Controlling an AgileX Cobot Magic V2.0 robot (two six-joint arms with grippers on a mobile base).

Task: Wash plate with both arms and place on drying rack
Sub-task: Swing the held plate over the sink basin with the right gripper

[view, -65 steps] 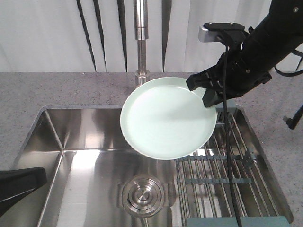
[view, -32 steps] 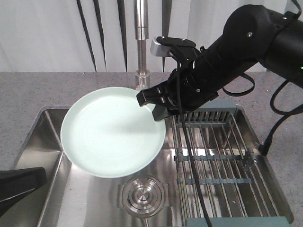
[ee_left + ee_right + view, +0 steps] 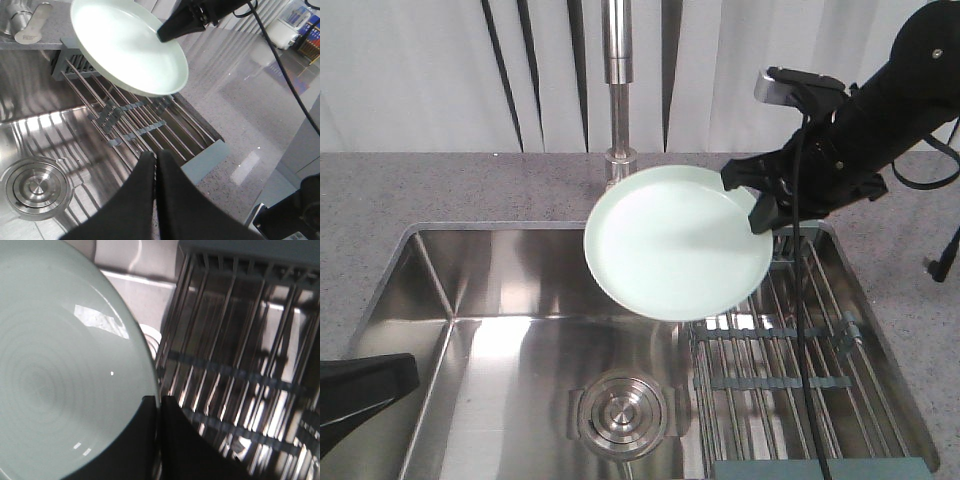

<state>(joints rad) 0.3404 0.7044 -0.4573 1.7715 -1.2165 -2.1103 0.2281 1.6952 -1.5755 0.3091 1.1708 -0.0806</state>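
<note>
Clamped tight on the rim of the plate (image 3: 670, 245) with the right gripper (image 3: 745, 195), at about 2 o'clock on the disc in the front view. Held up in the air, tilted, pale green face toward the camera. Hanging above the sink (image 3: 470, 300) and partly over the 10 o'clock corner of the drying rack (image 3: 790, 350), apart from the rods. Just in front of the faucet (image 3: 618, 90) at 12 o'clock of the basin.

From the right wrist: two black fingers (image 3: 145, 440) pressed together on the plate edge at 6 o'clock, faint rings on the inner face, rack rods at 3 o'clock.

From the left wrist: left gripper (image 3: 156, 156) closed with nothing between, low at 6 o'clock over the basin, drain (image 3: 35, 185) at 8 o'clock, plate high at 12 o'clock.
</note>
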